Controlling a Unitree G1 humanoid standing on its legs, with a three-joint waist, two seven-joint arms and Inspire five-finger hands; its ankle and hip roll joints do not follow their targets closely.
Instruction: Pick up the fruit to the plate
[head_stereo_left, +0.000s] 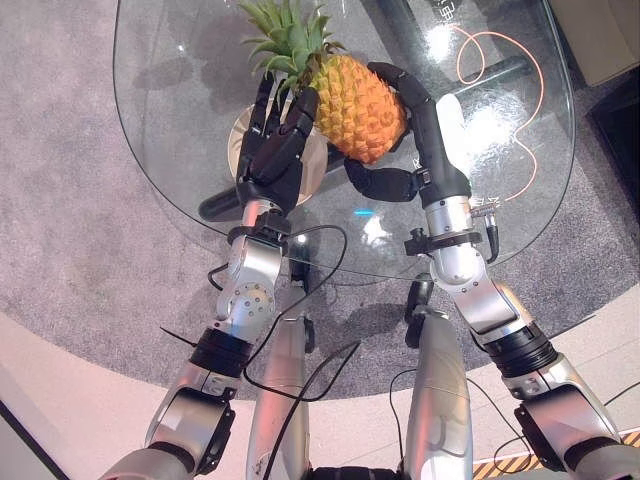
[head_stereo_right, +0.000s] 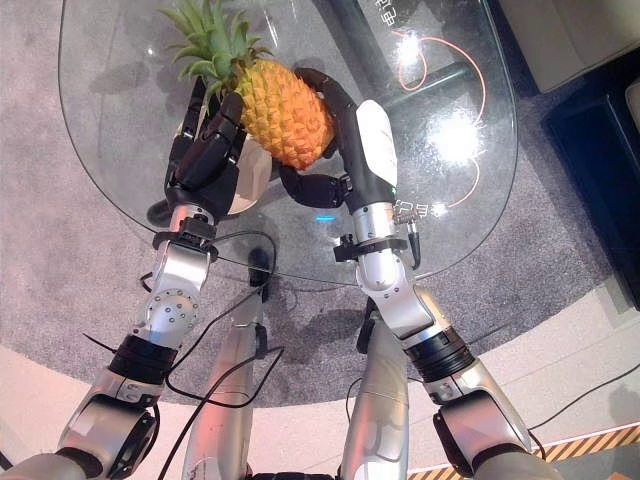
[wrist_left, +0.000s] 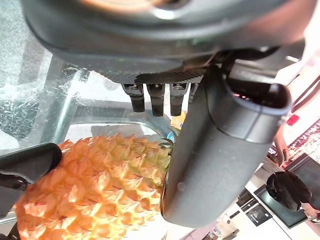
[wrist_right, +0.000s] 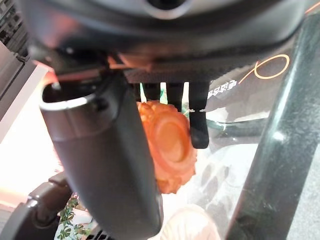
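Glass table (head_stereo_left: 180, 120) w/ a tan plate (head_stereo_left: 312, 170) at centre. Both hands clamp the pineapple (head_stereo_left: 360, 108) just above the plate, likely because it's too bulky for one. Left hand (head_stereo_left: 275, 150) cups its leafy left end, fingers nearly straight; right hand (head_stereo_left: 415, 125) wraps the right end, thumb underneath.

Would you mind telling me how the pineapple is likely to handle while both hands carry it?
The pineapple looks rigid and bumpy, so it probably won't slip easily. It seems bulky, likely heavy, since the left hand and right hand both clasp it. Its oval body may roll once released.
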